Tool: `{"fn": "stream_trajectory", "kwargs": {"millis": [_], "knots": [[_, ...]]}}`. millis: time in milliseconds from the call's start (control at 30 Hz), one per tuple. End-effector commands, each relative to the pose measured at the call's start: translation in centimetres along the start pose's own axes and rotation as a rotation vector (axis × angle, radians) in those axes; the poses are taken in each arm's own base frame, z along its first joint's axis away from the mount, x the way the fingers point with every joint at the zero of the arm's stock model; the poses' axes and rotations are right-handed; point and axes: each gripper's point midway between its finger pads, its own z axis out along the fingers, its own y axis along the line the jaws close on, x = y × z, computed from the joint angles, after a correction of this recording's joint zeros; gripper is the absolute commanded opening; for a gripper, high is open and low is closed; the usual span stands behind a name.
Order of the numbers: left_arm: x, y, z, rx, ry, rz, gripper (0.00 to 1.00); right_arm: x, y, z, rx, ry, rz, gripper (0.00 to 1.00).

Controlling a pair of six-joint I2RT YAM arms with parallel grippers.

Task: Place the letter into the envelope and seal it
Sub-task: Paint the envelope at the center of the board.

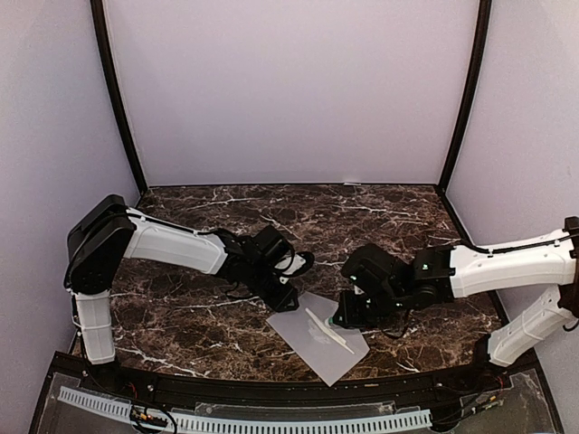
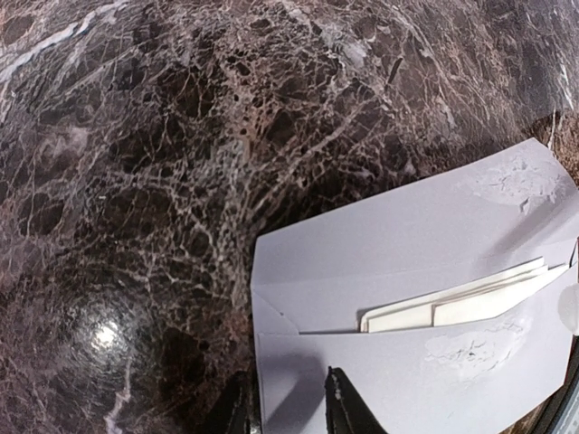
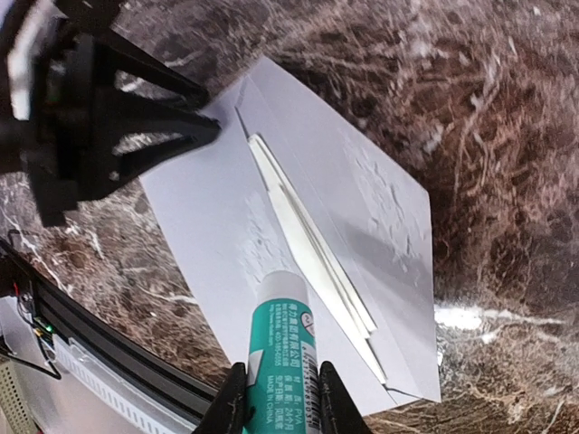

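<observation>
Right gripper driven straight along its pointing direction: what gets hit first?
The right gripper leads with its clamped green-and-white glue stick; the tip would likely meet the flat grey paper envelope first, just beside the cream folded letter. Depth unclear.

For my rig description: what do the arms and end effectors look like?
Left arm and right arm: white links, black joints, thin black cables. Left end effector and right end effector: two black tapered fingers each.
</observation>
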Motion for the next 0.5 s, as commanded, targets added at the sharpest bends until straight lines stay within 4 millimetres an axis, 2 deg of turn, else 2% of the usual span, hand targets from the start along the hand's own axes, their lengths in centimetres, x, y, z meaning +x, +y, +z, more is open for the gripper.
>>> {"fn": "stream_trajectory", "kwargs": {"millis": [0,133,467], "knots": [[3.9,0.5,1.6,-0.018,0.137,-0.009,0.29,2.6,-0.6,0.4,0.007,0.062,0.007,0.00],[3.9,0.5,1.6,-0.020,0.138,-0.008,0.29,3.7,-0.4,0.9,0.017,0.088,-0.008,0.00],[3.9,0.5,1.5,-0.017,0.137,-0.005,0.28,4.1,-0.1,2.2,0.035,0.111,-0.024,0.00]]}}
